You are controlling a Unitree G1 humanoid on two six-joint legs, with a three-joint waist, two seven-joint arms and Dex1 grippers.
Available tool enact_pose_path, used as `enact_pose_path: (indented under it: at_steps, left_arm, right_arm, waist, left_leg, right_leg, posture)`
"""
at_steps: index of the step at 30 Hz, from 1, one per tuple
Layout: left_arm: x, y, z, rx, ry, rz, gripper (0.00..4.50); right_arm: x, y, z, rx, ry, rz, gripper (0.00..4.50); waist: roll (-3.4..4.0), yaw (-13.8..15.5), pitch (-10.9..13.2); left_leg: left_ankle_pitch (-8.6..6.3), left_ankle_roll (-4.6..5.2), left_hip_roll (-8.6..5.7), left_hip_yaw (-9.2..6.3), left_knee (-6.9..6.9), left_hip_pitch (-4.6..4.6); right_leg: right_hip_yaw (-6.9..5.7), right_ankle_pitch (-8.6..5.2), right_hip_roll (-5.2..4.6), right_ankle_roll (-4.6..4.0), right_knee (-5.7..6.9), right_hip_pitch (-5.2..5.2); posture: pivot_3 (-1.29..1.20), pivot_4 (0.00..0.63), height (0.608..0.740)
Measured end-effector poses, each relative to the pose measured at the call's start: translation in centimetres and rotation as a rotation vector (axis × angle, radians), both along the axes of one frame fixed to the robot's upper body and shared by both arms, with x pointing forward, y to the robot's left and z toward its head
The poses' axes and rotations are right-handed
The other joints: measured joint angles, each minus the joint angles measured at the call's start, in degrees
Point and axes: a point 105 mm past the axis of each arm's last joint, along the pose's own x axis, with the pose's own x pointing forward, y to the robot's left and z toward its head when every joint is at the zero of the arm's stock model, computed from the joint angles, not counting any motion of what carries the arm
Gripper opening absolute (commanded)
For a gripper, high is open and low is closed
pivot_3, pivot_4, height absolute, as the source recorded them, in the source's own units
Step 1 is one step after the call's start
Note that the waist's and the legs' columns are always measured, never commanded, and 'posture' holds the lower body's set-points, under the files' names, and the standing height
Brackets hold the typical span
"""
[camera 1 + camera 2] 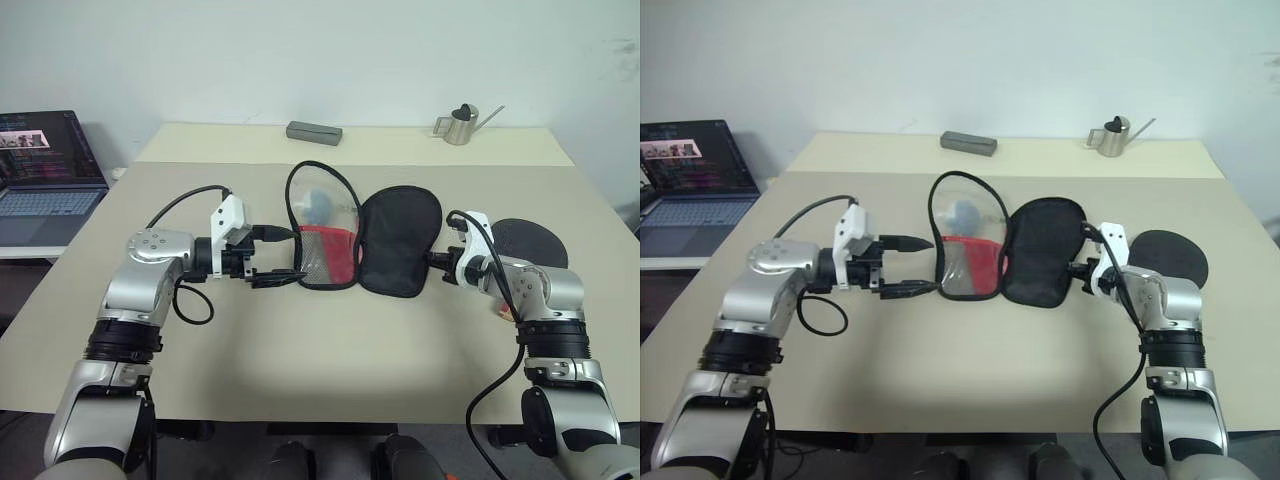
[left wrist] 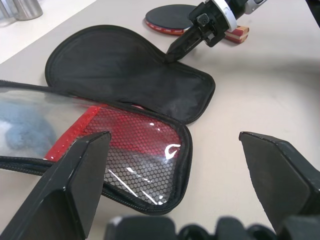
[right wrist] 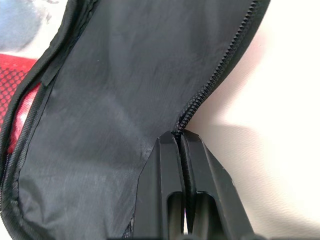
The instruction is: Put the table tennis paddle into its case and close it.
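We found the case (image 1: 365, 240) lying open in the middle of the counter (image 1: 330, 360), its two halves spread side by side. The left half showed its clear plastic side, with the red panel and mesh pocket at its near end and a blue fluffy charm (image 1: 322, 203) visible behind the plastic toward the far end. The right half lay flat, showing black fabric lining ringed by the zipper rim.

We noted the right gripper (image 1: 437, 259) clenched on the right edge of the case's black half. In the right wrist view its two fingers (image 3: 167, 200) were pressed together with the zipper rim pinched between them.

The left gripper (image 1: 280, 257) stood released, jaws wide apart, pointing to the right at the left edge of the clear half. One fingertip lay over the case's rim in the head views; we could not tell whether it touched. It grasped nothing.

The table tennis paddle (image 1: 1168, 256) lay flat on the counter to the right of the case, outside it, black rubber up and partly behind the right arm. In the left wrist view its red edge and striped wooden handle (image 2: 237, 34) showed just beyond the right gripper.

At the far edge of the counter we recorded a small grey box (image 1: 314, 132) and, farther right, a small metal watering can (image 1: 462, 125). An open laptop (image 1: 45, 175) sat off the counter's left side.
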Motion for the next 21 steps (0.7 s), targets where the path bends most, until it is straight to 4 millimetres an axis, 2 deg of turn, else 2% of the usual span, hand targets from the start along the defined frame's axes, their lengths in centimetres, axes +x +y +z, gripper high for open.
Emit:
enact_pose_path:
  at_steps: [2,6,12,16,21]
  left_arm:
    - [0.0,0.0,0.0,-0.001,0.000,0.000,4.50]
    - [0.0,-0.1,0.0,-0.003,0.000,-0.002,4.50]
    - [0.1,-0.4,0.0,-0.005,-0.001,-0.007,4.50]
    - [0.2,-0.5,0.0,-0.005,-0.003,-0.010,4.50]
    - [0.3,-0.7,-0.1,-0.006,-0.008,-0.016,4.50]
  right_arm:
    - [0.2,-0.3,0.0,-0.016,-0.005,-0.019,0.65]
    - [0.5,-1.2,-0.1,-0.036,-0.012,-0.044,2.03]
    - [1.0,-2.5,1.0,-0.087,-0.069,-0.077,3.99]
    - [1.1,-3.4,2.1,-0.104,-0.116,-0.084,3.99]
    - [0.3,-4.5,5.9,-0.127,-0.245,-0.089,3.99]
  waist:
    - [0.00,0.00,0.00]
    - [0.00,0.00,0.00]
    - [0.00,0.00,0.00]
    - [0.00,0.02,0.00]
    - [0.00,0.09,0.00]
  left_leg:
    - [0.00,0.00,0.00,0.00,0.00,0.00]
    - [0.00,0.00,0.00,0.00,0.00,0.00]
    - [0.00,0.00,0.00,0.00,0.00,0.00]
    - [0.00,0.00,0.00,0.01,0.00,0.00]
    - [0.00,0.00,0.01,-0.02,0.00,-0.02]
  right_leg:
    - [0.00,0.00,0.00,0.00,0.00,0.00]
    - [0.00,0.00,0.00,0.00,0.00,0.00]
    - [0.00,0.00,0.00,0.00,0.00,0.00]
    - [0.00,0.00,0.00,0.00,0.00,0.00]
    - [-0.01,0.00,0.00,0.00,-0.01,0.00]
  posture:
    - [0.00,0.150,0.740]
    - [0.00,0.150,0.740]
    - [0.00,0.150,0.740]
    - [0.00,0.150,0.740]
    - [0.00,0.150,0.740]
